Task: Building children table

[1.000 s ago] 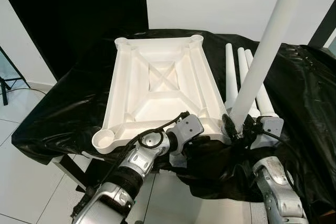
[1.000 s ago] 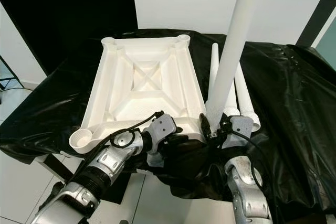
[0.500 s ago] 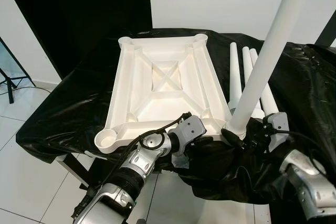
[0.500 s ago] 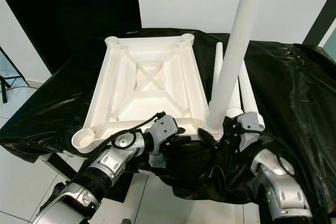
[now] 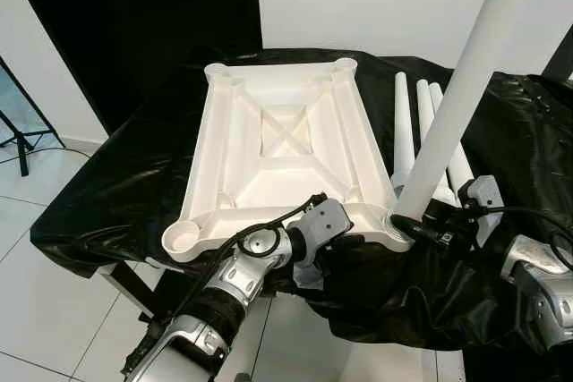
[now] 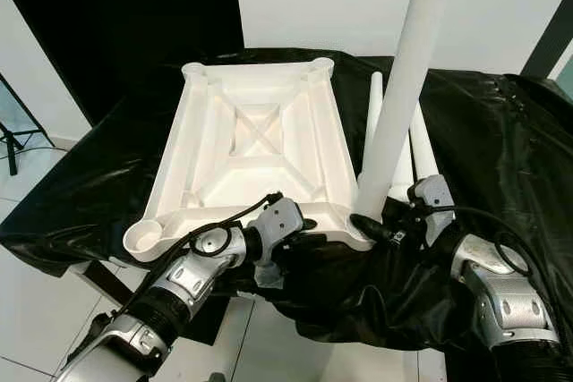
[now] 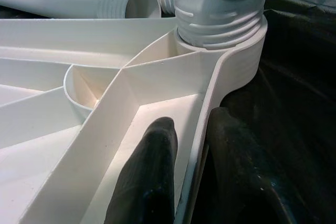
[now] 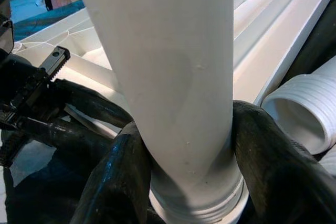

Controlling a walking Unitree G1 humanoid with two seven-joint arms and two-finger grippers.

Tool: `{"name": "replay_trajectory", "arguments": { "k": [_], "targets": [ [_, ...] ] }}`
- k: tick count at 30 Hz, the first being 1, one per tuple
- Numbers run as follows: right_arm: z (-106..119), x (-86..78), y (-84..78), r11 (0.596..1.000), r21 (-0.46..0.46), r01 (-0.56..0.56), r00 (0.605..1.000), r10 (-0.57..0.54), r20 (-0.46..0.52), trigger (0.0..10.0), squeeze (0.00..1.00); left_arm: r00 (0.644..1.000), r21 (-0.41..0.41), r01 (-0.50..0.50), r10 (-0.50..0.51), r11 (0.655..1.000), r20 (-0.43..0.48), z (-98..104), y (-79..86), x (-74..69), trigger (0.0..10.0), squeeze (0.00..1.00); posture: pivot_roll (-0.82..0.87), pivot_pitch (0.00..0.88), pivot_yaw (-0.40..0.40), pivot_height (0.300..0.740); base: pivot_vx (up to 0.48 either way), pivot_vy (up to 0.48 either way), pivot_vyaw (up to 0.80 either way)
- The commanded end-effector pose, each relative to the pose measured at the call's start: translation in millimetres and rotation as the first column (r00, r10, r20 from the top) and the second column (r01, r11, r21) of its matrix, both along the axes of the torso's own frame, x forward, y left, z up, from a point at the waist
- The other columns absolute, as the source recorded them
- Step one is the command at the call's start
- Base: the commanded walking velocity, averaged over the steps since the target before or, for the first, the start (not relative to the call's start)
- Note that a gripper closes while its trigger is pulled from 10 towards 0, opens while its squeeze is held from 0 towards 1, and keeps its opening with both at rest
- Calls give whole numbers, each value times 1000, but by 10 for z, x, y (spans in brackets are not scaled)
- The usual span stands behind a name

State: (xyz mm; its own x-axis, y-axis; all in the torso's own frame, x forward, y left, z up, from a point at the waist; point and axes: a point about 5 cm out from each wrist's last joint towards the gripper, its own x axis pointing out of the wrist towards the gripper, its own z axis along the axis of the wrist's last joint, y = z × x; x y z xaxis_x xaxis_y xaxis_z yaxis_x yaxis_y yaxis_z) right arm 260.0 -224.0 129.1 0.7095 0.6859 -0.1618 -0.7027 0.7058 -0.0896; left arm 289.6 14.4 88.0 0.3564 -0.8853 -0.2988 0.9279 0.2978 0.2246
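Table top upside down on black-draped surface; one leg standing in its near right corner socket.

White table top (image 5: 282,145) lies underside up on the black sheet (image 5: 116,185). Upright leg (image 5: 457,96) sits, threaded end down, in the corner socket (image 7: 220,35). Right gripper (image 8: 184,182) clasps the leg's base, a finger on each side. Left gripper (image 7: 194,182) pinches the top's near rim. Three spare legs (image 5: 421,131) lie just beside the top's right edge.

White plastic on shiny black sheeting

The tabletop (image 5: 282,145) and legs (image 5: 421,123) look like smooth, matt white plastic, threaded at the ends. A glossy, crinkled black plastic sheet (image 5: 116,194) covers the counter. The claws' fingers (image 7: 147,182) seem slightly shiny rubbery black, arms (image 5: 237,275) brushed silver metal
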Motion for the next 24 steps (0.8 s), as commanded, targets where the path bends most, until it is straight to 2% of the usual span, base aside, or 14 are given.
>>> {"name": "replay_trajectory", "arguments": {
  "k": [1,4,6,8,10,11,12,13,14,16,18,19,23,24],
  "targets": [
    [-157,-81,97,997,41,-58,995,61,-81,0,0,993,82,31,-21,996,-117,-267,78,-108,10000,0,208,0,-17,740,0,0,0],
    [-225,-133,183,994,106,-21,995,31,-94,0,0,993,81,33,-24,996,-116,-262,75,-109,10000,0,208,0,-17,740,0,0,0],
    [-314,-147,323,961,209,181,983,-172,-63,0,0,993,82,34,-25,996,-116,-262,77,-113,10000,0,208,0,-16,740,0,0,0],
    [-314,-147,323,961,209,181,983,-172,-63,0,0,993,82,34,-25,996,-116,-262,77,-113,10000,0,208,0,-16,740,0,0,0],
    [-336,-154,359,935,242,260,966,-254,-54,0,0,993,82,35,-25,996,-116,-263,79,-114,10000,0,208,0,-15,740,0,0,0],
    [-361,-185,388,893,277,356,932,-360,-39,0,0,993,83,35,-26,996,-117,-262,79,-116,10000,0,208,0,-14,740,0,0,0],
    [-361,-185,388,893,277,356,932,-360,-39,0,0,993,83,35,-26,996,-117,-262,79,-116,10000,0,208,0,-14,740,0,0,0],
    [-382,-216,391,850,296,436,894,-446,-35,0,0,993,83,36,-26,996,-117,-262,78,-116,10000,0,208,0,-14,740,0,0,0],
    [-382,-216,391,850,296,436,894,-446,-35,0,0,993,83,36,-26,996,-117,-262,78,-116,10000,0,208,0,-14,740,0,0,0],
    [-412,-250,327,735,308,604,780,-624,-41,0,0,993,85,39,-29,996,-116,-258,77,-110,10000,0,204,0,-8,740,0,0,0],
    [-412,-250,327,735,308,604,780,-624,-41,0,0,993,85,39,-29,996,-116,-258,77,-110,10000,0,204,0,-8,740,0,0,0],
    [-404,-234,285,688,303,660,729,-683,-36,0,0,993,87,41,-31,995,-116,-258,75,-108,10000,0,201,0,-7,740,0,0,0],
    [-404,-234,285,688,303,660,729,-683,-36,0,0,993,87,41,-31,995,-116,-258,75,-108,10000,0,201,0,-7,740,0,0,0],
    [-386,-206,273,660,303,687,700,-714,-30,0,0,993,88,44,-33,995,-116,-258,70,-107,10000,0,201,0,-6,740,0,0,0]
  ]
}}
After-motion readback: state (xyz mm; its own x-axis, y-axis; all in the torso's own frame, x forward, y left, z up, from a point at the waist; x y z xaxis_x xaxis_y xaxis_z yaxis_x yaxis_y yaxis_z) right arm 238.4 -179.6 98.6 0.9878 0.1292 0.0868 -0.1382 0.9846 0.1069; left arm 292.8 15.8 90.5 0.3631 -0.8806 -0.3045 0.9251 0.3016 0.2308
